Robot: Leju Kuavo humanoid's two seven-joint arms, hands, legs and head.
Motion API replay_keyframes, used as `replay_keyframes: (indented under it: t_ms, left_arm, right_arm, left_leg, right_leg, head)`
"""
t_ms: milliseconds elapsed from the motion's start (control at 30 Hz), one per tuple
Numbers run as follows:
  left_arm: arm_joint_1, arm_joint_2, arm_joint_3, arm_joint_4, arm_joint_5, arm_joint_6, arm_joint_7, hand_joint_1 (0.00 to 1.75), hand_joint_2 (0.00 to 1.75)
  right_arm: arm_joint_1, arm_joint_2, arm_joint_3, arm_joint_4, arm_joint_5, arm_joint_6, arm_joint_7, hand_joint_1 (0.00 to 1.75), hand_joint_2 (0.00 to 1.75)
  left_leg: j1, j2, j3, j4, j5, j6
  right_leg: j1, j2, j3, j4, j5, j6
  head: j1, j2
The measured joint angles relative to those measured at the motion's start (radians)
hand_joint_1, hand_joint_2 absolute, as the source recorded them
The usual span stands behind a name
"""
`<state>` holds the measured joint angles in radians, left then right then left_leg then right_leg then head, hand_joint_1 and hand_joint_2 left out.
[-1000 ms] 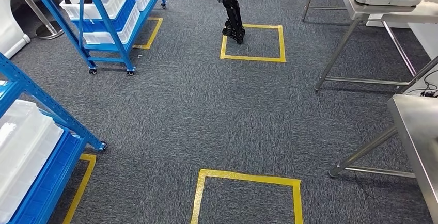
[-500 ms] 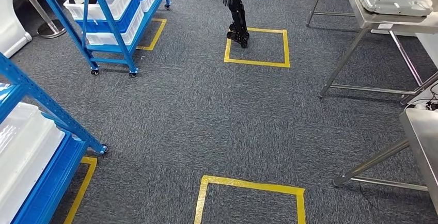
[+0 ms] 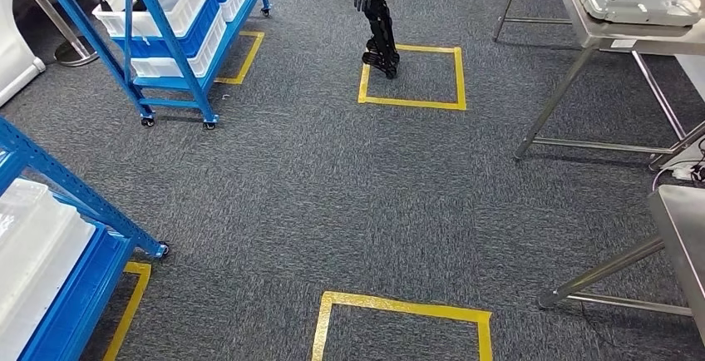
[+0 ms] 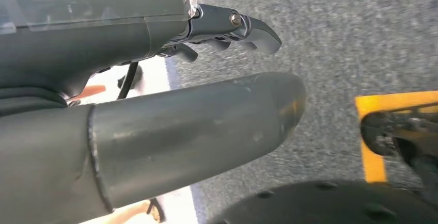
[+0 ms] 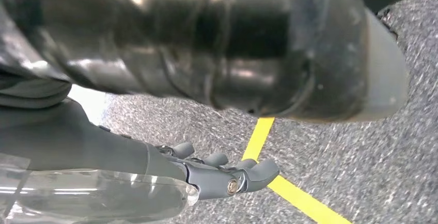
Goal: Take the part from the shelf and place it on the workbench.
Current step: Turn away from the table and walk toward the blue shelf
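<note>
Shelf (image 3: 50, 236) near left, 2nd shelf (image 3: 166, 28) behind, workbench (image 3: 640, 24) far right

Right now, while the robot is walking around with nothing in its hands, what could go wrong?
1. Another robot stands by a yellow floor square ahead; walking straight on could mean a bump.
2. The blue shelf on wheels sits close on the left, and a metal table leg juts out on the right, so a wide turn might clip either.
3. The left hand and right hand hang low with nothing in them, and could brush the shelf while passing.
</note>
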<state>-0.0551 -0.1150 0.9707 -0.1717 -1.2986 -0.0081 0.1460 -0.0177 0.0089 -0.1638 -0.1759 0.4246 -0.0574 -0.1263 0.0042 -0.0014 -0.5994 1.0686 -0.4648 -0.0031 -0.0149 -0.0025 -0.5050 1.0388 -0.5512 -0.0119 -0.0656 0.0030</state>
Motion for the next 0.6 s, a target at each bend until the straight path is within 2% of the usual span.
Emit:
replay_keyframes:
  t_ms: [67,133,200,233,300,333,367,400,433,500,533,567,600]
  left_arm:
    - [-0.001,0.000,0.001,0.000,0.002,-0.001,0.000,0.00,0.00]
    - [-0.002,0.000,0.002,0.000,0.005,-0.002,0.000,0.00,0.00]
    - [0.000,0.001,0.005,0.000,0.006,-0.002,0.002,0.00,0.00]
    - [0.000,0.001,0.007,0.000,0.007,-0.002,0.002,0.00,0.00]
    - [-0.001,0.001,0.010,0.000,0.006,-0.002,0.003,0.00,0.00]
    - [-0.002,0.001,0.012,0.000,0.006,-0.002,0.003,0.00,0.00]
    - [-0.002,0.001,0.014,0.000,0.006,-0.002,0.004,0.00,0.00]
    - [-0.002,0.001,0.015,0.000,0.006,-0.002,0.006,0.00,0.00]
    - [-0.002,0.001,0.016,0.000,0.006,-0.002,0.008,0.00,0.00]
    - [-0.003,0.000,0.017,0.000,0.005,-0.002,0.012,0.00,0.00]
    - [-0.003,0.000,0.017,0.000,0.004,-0.002,0.013,0.00,0.00]
    - [-0.004,0.000,0.018,0.000,0.003,-0.002,0.014,0.00,0.00]
    - [-0.003,0.000,0.018,0.000,0.002,-0.001,0.016,0.00,0.00]
  right_arm:
    - [-0.001,0.002,0.003,0.000,0.005,0.005,-0.002,0.00,0.00]
    - [-0.003,0.005,0.005,0.000,0.011,0.007,-0.003,0.00,0.00]
    - [-0.004,0.007,0.007,0.000,0.020,0.010,-0.003,0.00,0.00]
    - [-0.004,0.008,0.007,0.000,0.023,0.013,-0.003,0.00,0.00]
    - [-0.004,0.010,0.009,0.000,0.028,0.018,-0.003,0.00,0.00]
    - [-0.004,0.010,0.011,0.000,0.029,0.020,-0.003,0.00,0.00]
    - [-0.004,0.011,0.012,0.000,0.032,0.020,-0.003,0.00,0.00]
    - [-0.003,0.011,0.015,0.000,0.033,0.020,-0.003,0.00,0.00]
    - [-0.003,0.011,0.017,0.000,0.035,0.020,-0.003,0.00,0.00]
    - [0.001,0.010,0.021,0.000,0.038,0.022,-0.002,0.00,0.00]
    - [0.001,0.009,0.022,0.001,0.039,0.023,-0.002,0.00,0.00]
    - [0.000,0.009,0.023,0.001,0.040,0.023,-0.001,0.00,0.00]
    - [-0.001,0.009,0.024,0.001,0.041,0.024,-0.001,0.00,0.00]
  left_leg:
    - [-0.007,-0.001,0.008,-0.024,-0.006,0.010]
    - [-0.006,-0.009,0.016,-0.041,-0.005,0.022]
    - [-0.002,-0.016,0.032,-0.061,-0.001,0.036]
    - [-0.001,-0.020,0.038,-0.066,-0.001,0.042]
    - [-0.005,-0.030,0.042,-0.068,-0.003,0.050]
    - [-0.007,-0.037,0.043,-0.067,-0.005,0.051]
    - [-0.009,-0.046,0.046,-0.066,-0.007,0.051]
    - [-0.010,-0.057,0.050,-0.065,-0.010,0.050]
    - [-0.010,-0.068,0.053,-0.062,-0.013,0.048]
    - [-0.011,-0.088,0.052,-0.053,-0.020,0.042]
    - [-0.009,-0.097,0.049,-0.050,-0.022,0.037]
    - [-0.007,-0.106,0.045,-0.049,-0.022,0.031]
    - [-0.004,-0.118,0.041,-0.050,-0.021,0.025]
  right_leg:
    - [0.001,-0.004,-0.001,-0.004,-0.002,0.010]
    - [0.000,-0.011,0.006,-0.009,-0.007,0.022]
    - [0.001,-0.010,-0.005,0.032,-0.037,0.027]
    - [0.001,-0.006,-0.031,0.085,-0.064,0.027]
    - [0.001,-0.002,-0.109,0.218,-0.116,0.027]
    - [0.001,-0.001,-0.137,0.259,-0.120,0.027]
    - [0.001,0.000,-0.149,0.265,-0.103,0.027]
    - [0.001,0.003,-0.141,0.232,-0.067,0.025]
    - [0.001,0.014,-0.118,0.170,-0.021,0.022]
    - [0.000,0.063,-0.072,0.054,0.034,0.016]
    - [0.001,0.082,-0.060,0.022,0.042,0.014]
    - [0.003,0.091,-0.056,0.011,0.039,0.012]
    - [0.005,0.081,-0.054,0.006,0.039,0.011]
  head:
    - [0.000,0.000]
    - [0.000,0.000]
    - [0.001,0.000]
    - [0.001,0.000]
    - [0.001,0.000]
    - [0.001,0.000]
    - [0.001,0.000]
    - [0.001,0.000]
    - [0.001,0.000]
    - [0.001,0.000]
    - [0.001,0.000]
    - [0.001,0.000]
    - [0.001,0.000]
